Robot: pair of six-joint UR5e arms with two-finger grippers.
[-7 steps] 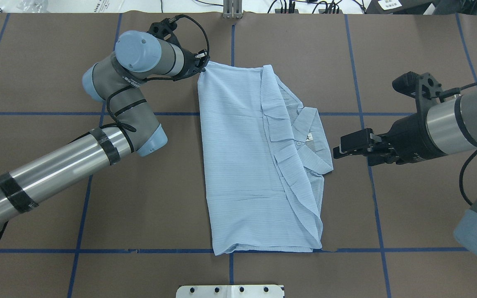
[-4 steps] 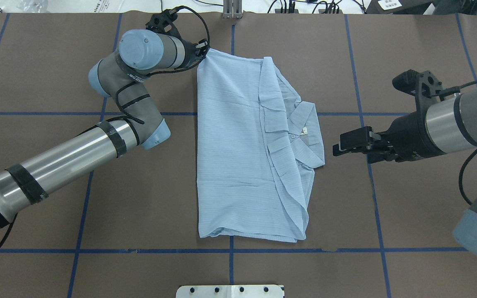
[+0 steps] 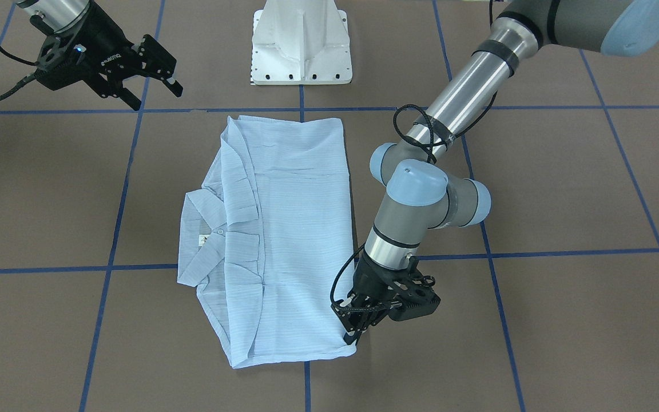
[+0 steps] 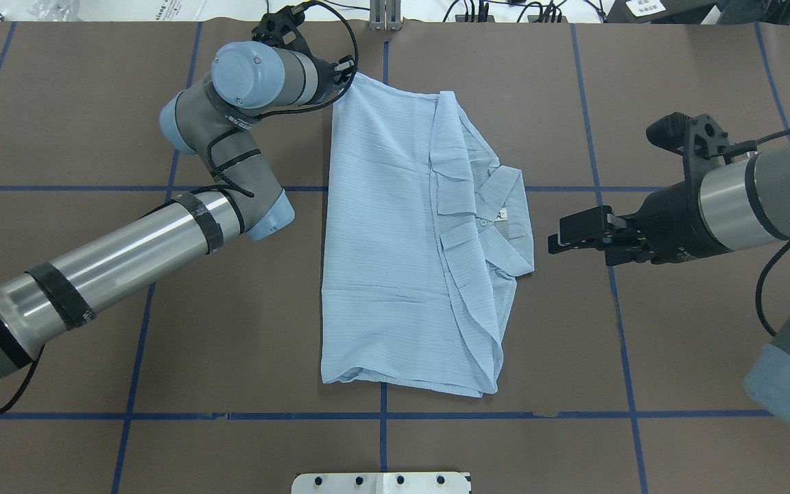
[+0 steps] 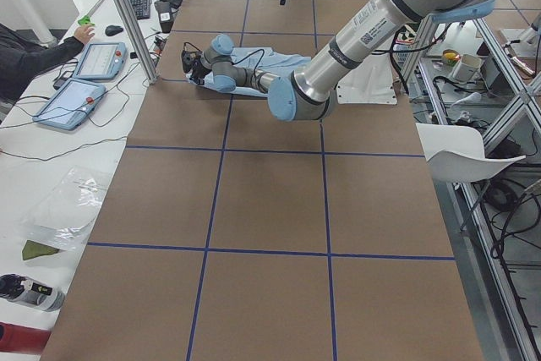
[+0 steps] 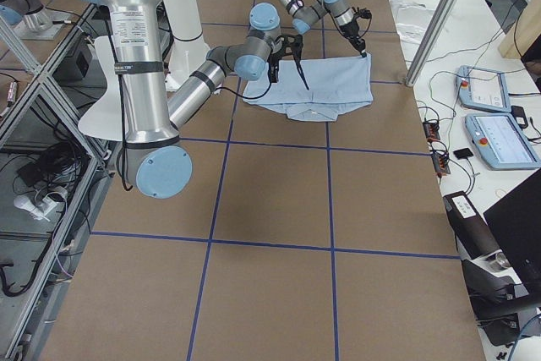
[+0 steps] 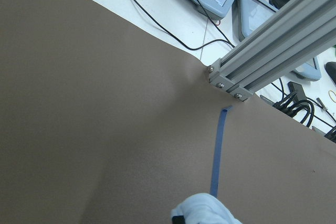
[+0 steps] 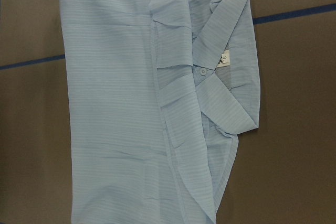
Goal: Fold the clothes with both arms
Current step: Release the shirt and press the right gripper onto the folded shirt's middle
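The clothes are one light blue striped shirt (image 4: 395,233), folded into a long rectangle on the brown table with the collar (image 4: 508,219) facing my right arm. My left gripper (image 4: 348,68) is shut on the shirt's far left corner, holding it slightly off the table; it also shows in the front view (image 3: 354,335). The left wrist view shows only a bit of blue cloth (image 7: 207,212) at its lower edge. My right gripper (image 4: 558,240) hovers open and empty just to the right of the collar, apart from it (image 3: 158,98). The right wrist view looks down on the shirt (image 8: 157,103).
The white pedestal base (image 3: 301,46) stands at the table's near edge. An aluminium post (image 4: 385,17) rises at the far edge, close to the left gripper. Blue tape lines (image 4: 505,414) grid the table. A person's hand (image 5: 83,33) and control tablets (image 5: 84,82) are beyond the far edge.
My left gripper has moved toward the far edge with the corner in it, dragging the shirt away from the near tape line. The right gripper has barely shifted and stays open.
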